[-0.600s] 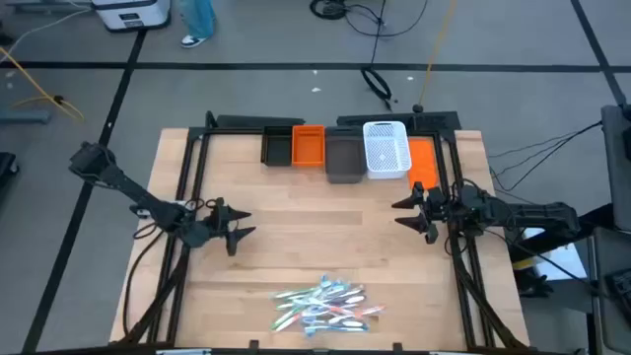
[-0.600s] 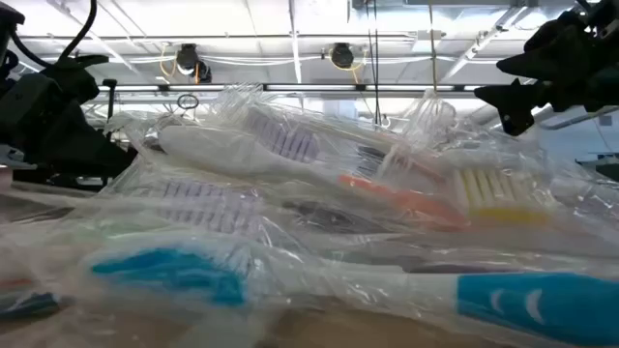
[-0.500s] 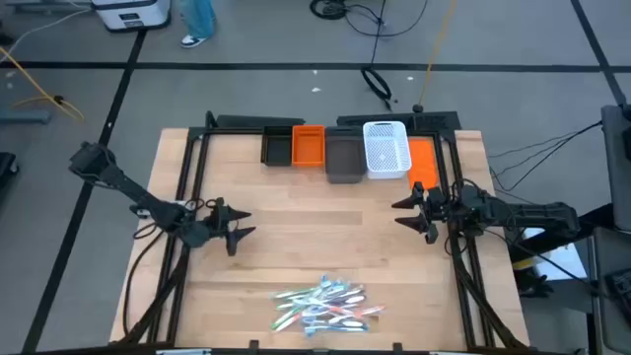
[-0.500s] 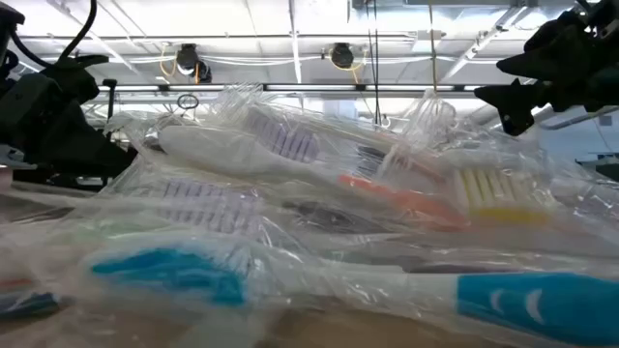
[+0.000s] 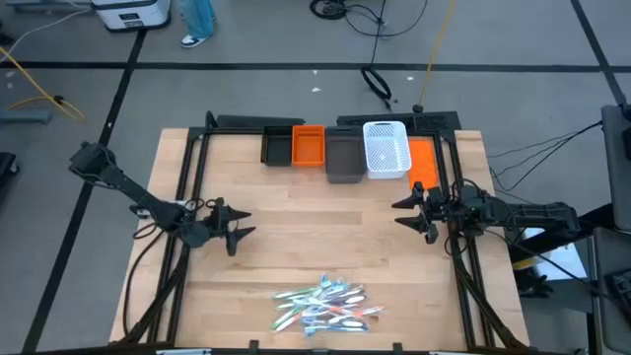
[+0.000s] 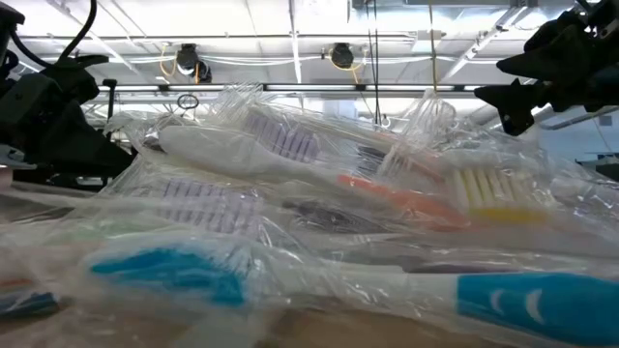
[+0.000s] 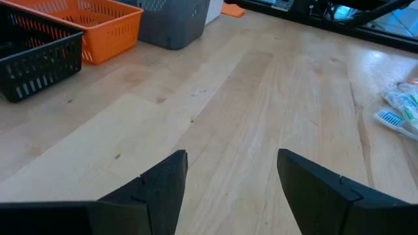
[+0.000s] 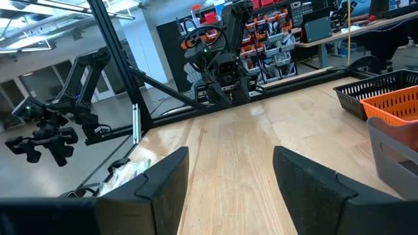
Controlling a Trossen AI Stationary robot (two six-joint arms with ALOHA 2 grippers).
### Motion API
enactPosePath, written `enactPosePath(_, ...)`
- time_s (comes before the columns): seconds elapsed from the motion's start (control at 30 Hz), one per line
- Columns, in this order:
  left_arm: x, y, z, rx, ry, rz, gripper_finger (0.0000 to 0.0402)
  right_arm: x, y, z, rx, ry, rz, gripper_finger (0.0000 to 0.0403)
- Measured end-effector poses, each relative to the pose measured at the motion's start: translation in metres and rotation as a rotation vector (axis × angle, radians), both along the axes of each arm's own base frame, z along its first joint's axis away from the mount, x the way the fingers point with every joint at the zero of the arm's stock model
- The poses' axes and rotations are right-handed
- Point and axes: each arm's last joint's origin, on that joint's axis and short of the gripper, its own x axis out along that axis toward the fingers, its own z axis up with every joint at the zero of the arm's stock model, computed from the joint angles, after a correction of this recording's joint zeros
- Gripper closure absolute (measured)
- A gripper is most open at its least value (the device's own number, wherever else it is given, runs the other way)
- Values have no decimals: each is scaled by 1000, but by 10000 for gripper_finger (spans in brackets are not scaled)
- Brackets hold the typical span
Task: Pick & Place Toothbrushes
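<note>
Clearly we see the toothbrushes (image 5: 325, 304) lying in one loose heap on the pale wooden table (image 5: 296, 217), close to its near edge, each slim plastic stick sealed in crinkled clear wrap. From the low view the wrap shines and creases over them, and we make out a white handle (image 6: 208, 147) with lilac bristles, an orange handle (image 6: 406, 201), a yellow-bristled head (image 6: 488, 188) and two bright blue ones (image 6: 169, 271); the full count is hidden in the pile.

Taking that heap as our landmark, four bins stand in a row well beyond it at the far edge of the table. We count one black lattice basket (image 5: 276, 145), one orange basket (image 5: 308, 145), one smooth grey tub (image 5: 343, 158), one white perforated basket (image 5: 386, 149) and one more orange piece (image 5: 423, 163) partly tucked behind the white one.

Our left gripper (image 5: 234, 233) hangs above the wood beyond the heap and off to its left, its two dark wedge-shaped fingers (image 7: 163, 186) spread apart with nothing between them. Our right gripper (image 5: 416, 215) hangs beyond the heap and off to its right, near the table's side rail, its fingers (image 8: 163, 176) likewise parted and holding nothing.
</note>
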Motion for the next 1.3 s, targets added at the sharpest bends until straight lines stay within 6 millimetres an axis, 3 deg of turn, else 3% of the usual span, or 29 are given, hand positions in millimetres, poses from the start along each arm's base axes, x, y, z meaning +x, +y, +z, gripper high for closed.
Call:
enactPosePath(1.17, 0, 0, 0, 0, 0, 0, 160, 0, 0, 0, 0, 0, 0, 188)
enactPosePath(1.3, 0, 0, 0, -1, 0, 0, 160, 0, -1, 0, -70, -6, -39, 188)
